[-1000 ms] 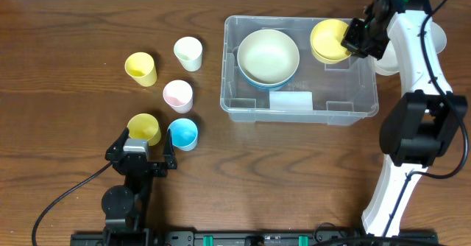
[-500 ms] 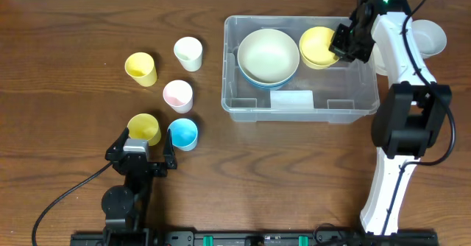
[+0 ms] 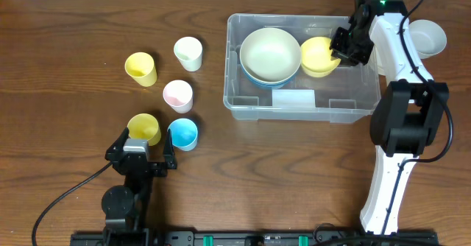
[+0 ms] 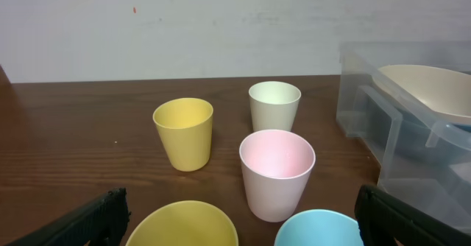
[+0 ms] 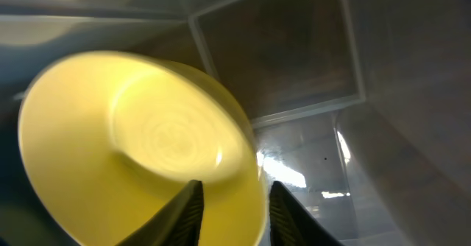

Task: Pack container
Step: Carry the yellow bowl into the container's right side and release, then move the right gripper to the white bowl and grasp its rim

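Left fingers (image 3: 112, 152): spread as wide as they go and holding nothing, at the near left of the worktop (image 3: 66, 25). The left wrist view shows only their two black tips, in its bottom corners.
Cups: five stand upright and empty, left of the container. They are the far yellow cup (image 3: 140, 68), cream cup (image 3: 188, 53), pink cup (image 3: 177, 95), near yellow cup (image 3: 144, 128) and blue cup (image 3: 182, 133). The last two are just beside each other. Overhead shows their mouths, and the left wrist view adds their tapered sides.
Container (image 3: 243, 106): clear, right of centre on the worktop, long side running across, with a white label (image 3: 293, 99) at its near wall.
Cream bowl (image 3: 270, 53): in the container's left half, nested in a blue bowl (image 3: 254, 79). The blue rim shows only from overhead.
Yellow bowl (image 3: 318, 58): inside the container's right half, just beside the cream bowl, and blurred in the right wrist view.
Right fingers (image 5: 188, 209): inside the container, parted part-way, one on each side of the yellow bowl's rim. A gap shows on the inner side. Only the right wrist view shows this, because overhead the arm covers them.
Pale bowl (image 3: 428, 36): on the worktop outside the container, beyond its far right corner.
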`<state>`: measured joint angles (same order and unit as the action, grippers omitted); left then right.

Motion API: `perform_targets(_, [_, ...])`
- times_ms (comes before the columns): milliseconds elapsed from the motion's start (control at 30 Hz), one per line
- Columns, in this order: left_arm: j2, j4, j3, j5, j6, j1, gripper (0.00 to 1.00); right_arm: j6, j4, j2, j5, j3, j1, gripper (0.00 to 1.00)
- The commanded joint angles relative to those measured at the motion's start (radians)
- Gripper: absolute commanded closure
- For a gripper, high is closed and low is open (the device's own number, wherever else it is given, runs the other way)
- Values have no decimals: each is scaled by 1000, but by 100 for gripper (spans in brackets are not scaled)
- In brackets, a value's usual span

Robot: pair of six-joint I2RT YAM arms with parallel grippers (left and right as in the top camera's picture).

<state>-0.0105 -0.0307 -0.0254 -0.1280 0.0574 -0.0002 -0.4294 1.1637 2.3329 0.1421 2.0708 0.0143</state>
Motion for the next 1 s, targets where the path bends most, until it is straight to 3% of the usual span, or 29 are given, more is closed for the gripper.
perform_targets(0, [6, -28, 21, -11, 13, 6, 2, -4, 2, 16, -11, -7, -2, 63])
perform_targets(233, [6, -28, 21, -11, 13, 6, 2, 39, 14, 8, 56, 56, -2, 58])
perform_targets(333, [6, -28, 21, -11, 13, 6, 2, 54, 49, -18, 104, 146, -2, 51])
perform_targets(433, [6, -28, 21, -11, 13, 6, 2, 84, 93, -50, 142, 265, 1, 32])
perform_targets(500, [6, -28, 21, -11, 13, 6, 2, 104, 132, -78, 147, 362, 4, 15])
perform_targets(600, [6, -28, 21, -11, 13, 6, 2, 116, 185, -119, 107, 467, 17, 4])
perform_targets(833, [6, -28, 21, -11, 13, 6, 2, -68, 277, -196, -299, 532, 100, 1])
perform_targets(967, [6, -28, 21, -11, 13, 6, 2, -121, 311, -180, -333, 493, 188, 1])
